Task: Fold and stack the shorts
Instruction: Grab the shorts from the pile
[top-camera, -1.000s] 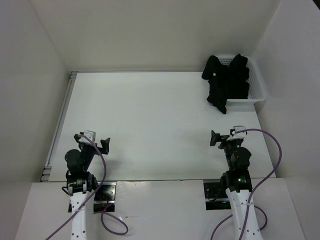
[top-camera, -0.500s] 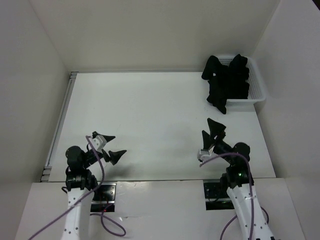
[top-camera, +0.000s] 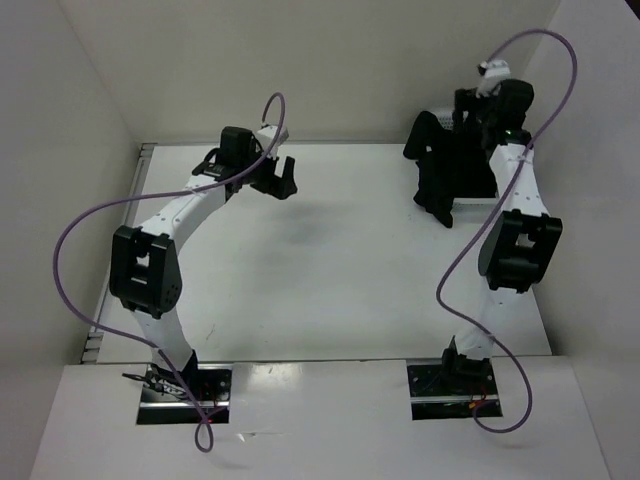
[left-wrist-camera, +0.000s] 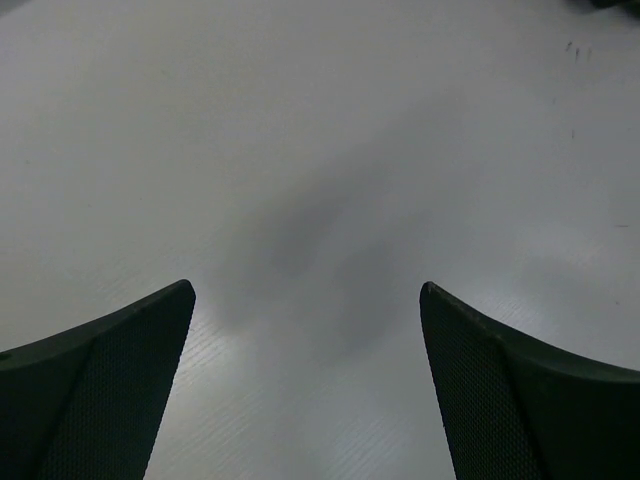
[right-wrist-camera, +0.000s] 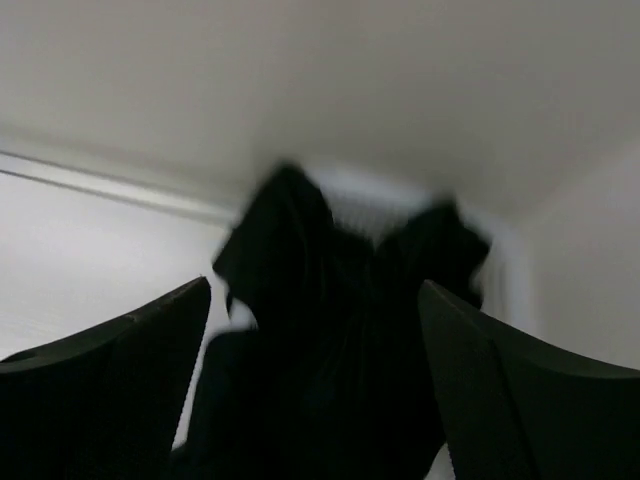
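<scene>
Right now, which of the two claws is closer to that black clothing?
The right gripper: it hangs open by the shorts heaped in the white basket. The left gripper, also open, is far off across the table.

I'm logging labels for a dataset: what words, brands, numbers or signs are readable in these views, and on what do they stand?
None: no text can be read in any view.
The shorts, the basket and the table carry no visible lettering.
The faint specks on the table in the left wrist view are too small to read as marks.
</scene>
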